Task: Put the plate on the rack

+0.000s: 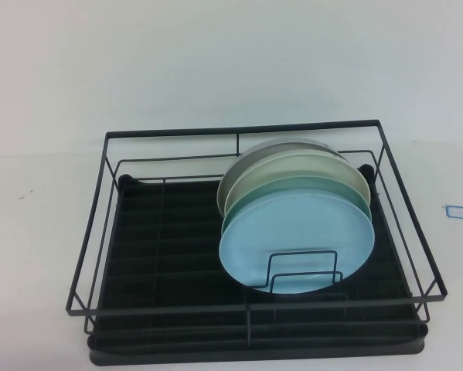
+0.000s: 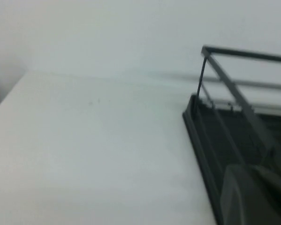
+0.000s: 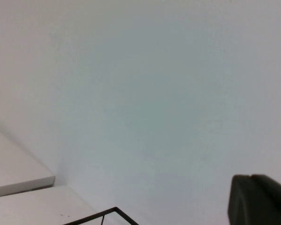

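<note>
round light sky-blue plate (image 1: pixel 293 239) – leaning at the front of a plate stack, behind small wire loop dividers (image 1: pixel 302 270), inside the large black wire dish rack (image 1: pixel 169 232) on my white worktop (image 1: pixel 38 224) | my left hand (image 2: pixel 253 197) – beside the rack's corner, fingers: cannot tell | my right hand (image 3: pixel 262 199) – raised off the worktop, fingers: cannot tell

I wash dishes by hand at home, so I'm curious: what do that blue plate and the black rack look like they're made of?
The plate looks like matte ceramic or melamine, with an even sky-blue surface and no gloss; which one, I cannot tell. The rack looks like thin metal wire coated black, over a slotted black tray, probably plastic. The left gripper and the right gripper show only as dark edges in their wrist views.
</note>
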`<state>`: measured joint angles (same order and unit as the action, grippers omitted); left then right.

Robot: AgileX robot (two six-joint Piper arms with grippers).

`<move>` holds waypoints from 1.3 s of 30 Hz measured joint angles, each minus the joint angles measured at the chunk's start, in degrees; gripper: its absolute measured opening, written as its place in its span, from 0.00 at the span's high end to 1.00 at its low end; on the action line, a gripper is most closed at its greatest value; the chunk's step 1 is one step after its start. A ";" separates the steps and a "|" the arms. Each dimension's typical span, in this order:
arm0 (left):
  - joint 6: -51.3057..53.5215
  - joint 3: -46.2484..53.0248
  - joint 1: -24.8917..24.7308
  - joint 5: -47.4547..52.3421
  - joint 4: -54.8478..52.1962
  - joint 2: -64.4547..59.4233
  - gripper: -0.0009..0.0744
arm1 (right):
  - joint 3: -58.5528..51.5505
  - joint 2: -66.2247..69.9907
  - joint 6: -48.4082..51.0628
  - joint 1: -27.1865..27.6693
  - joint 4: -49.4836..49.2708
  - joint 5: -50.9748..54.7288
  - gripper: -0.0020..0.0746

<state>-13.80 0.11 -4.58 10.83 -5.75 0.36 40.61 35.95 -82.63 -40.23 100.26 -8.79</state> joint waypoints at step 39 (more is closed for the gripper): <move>0.00 -0.04 -3.16 9.16 -4.25 0.00 0.99 | -2.16 -4.86 2.14 13.62 -0.10 1.14 0.98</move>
<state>-13.80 0.07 -7.73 19.99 -9.99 0.36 38.45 31.09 -80.48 -26.61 100.16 -7.65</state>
